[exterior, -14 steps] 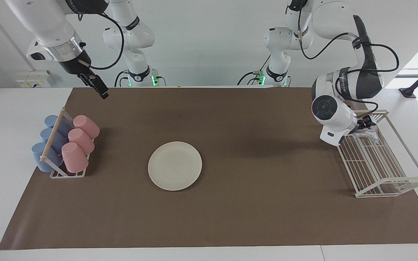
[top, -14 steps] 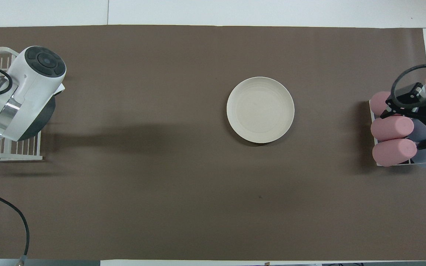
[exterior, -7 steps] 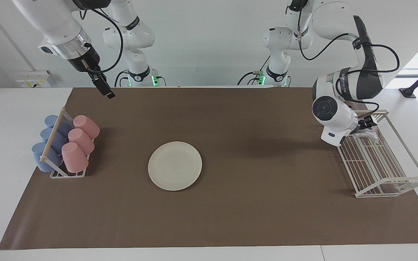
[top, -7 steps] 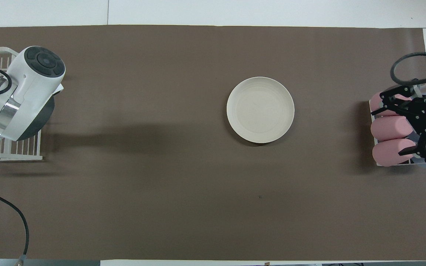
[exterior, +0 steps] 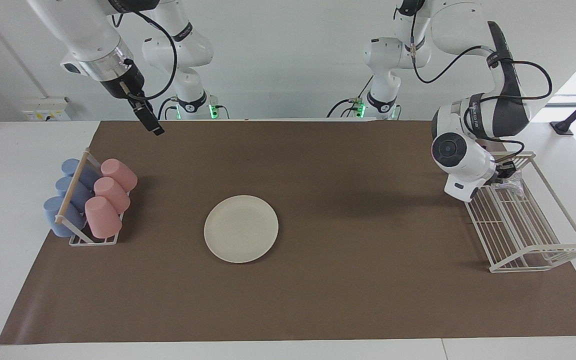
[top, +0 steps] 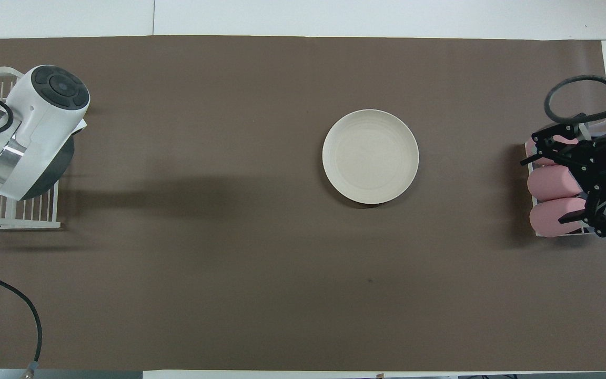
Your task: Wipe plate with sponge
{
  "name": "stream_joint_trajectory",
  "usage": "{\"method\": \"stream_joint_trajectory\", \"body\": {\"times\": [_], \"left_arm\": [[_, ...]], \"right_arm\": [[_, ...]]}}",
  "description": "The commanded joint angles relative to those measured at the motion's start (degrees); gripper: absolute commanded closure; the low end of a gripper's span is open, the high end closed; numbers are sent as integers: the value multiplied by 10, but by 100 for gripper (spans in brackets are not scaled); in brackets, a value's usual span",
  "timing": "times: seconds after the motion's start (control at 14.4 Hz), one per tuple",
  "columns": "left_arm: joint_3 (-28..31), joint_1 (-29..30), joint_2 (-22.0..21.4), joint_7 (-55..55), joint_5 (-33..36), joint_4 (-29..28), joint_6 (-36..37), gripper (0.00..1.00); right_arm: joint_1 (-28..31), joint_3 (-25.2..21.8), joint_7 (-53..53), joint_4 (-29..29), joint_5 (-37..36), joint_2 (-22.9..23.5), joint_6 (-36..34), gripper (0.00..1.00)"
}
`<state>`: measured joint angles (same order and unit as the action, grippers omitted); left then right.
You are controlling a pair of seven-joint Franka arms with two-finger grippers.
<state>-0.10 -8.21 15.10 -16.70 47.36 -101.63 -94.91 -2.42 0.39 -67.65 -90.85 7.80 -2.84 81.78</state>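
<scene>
The cream-white plate (exterior: pixel 241 228) (top: pixel 370 156) lies flat near the middle of the brown mat, with nothing on it. The silvery sponge (exterior: pixel 513 182) is at the robot-side end of the white wire rack (exterior: pixel 528 235), at the left arm's end of the table. My left gripper (exterior: pixel 503 174) reaches down into that end of the rack and is shut on the sponge. In the overhead view the left wrist hides both the gripper and the sponge. My right gripper (exterior: pixel 151 124) (top: pixel 545 188) hangs open and empty, high over the cup rack.
A small rack (exterior: pixel 93 239) with pink cups (top: pixel 550 184) and blue cups (exterior: pixel 65 210) lying on their sides stands at the right arm's end of the mat. The wire rack (top: pixel 8 216) sits on the mat's other end.
The left gripper has closed on the sponge in the wire rack. The right gripper has drifted a little toward the middle of the table, still open.
</scene>
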Motion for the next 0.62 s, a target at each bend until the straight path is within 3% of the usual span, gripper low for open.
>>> {"method": "stream_joint_trajectory", "body": {"times": [0.0,0.14,0.56], "left_arm": [[0,5,-8,3,9,19,-4,100],[0,5,-7,17,-16,70,26,100],[6,13,-2,33,-302,273,187,100]], "right_arm": [[3,14,-63,-16,8,-16,1,0],[3,22,-104,-13,7,-16,1,0],[4,34,-109,-16,7,-18,0,0]]}}
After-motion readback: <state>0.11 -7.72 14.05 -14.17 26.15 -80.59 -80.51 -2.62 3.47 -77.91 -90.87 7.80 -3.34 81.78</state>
